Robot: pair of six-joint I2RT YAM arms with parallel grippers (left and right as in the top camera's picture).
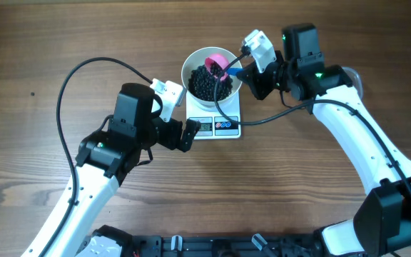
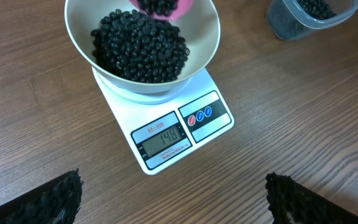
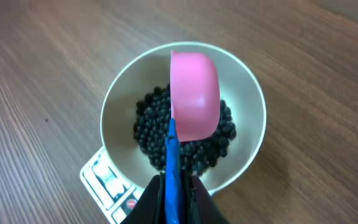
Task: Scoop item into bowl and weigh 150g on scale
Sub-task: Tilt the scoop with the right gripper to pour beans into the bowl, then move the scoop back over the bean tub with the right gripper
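The white bowl [image 1: 191,68] stands on the white scale [image 1: 207,127] and holds a heap of black beans [image 1: 205,83]. In the left wrist view the bowl [image 2: 82,43] with its beans [image 2: 140,53] sits above the scale [image 2: 166,152]. My right gripper [image 3: 174,198] is shut on the blue handle [image 3: 172,168] of a pink scoop [image 3: 194,93], tilted over the beans [image 3: 148,134] in the bowl [image 3: 120,106]. Over the table in front of the scale, my left gripper [image 2: 173,199] is open and empty; its black fingertips [image 2: 51,199] show at the frame's lower corners.
A clear plastic container [image 2: 309,15] with more black beans stands to the right of the bowl. A black cable [image 1: 223,107] from the right arm crosses the scale. The wooden table [image 1: 48,43] spreads around.
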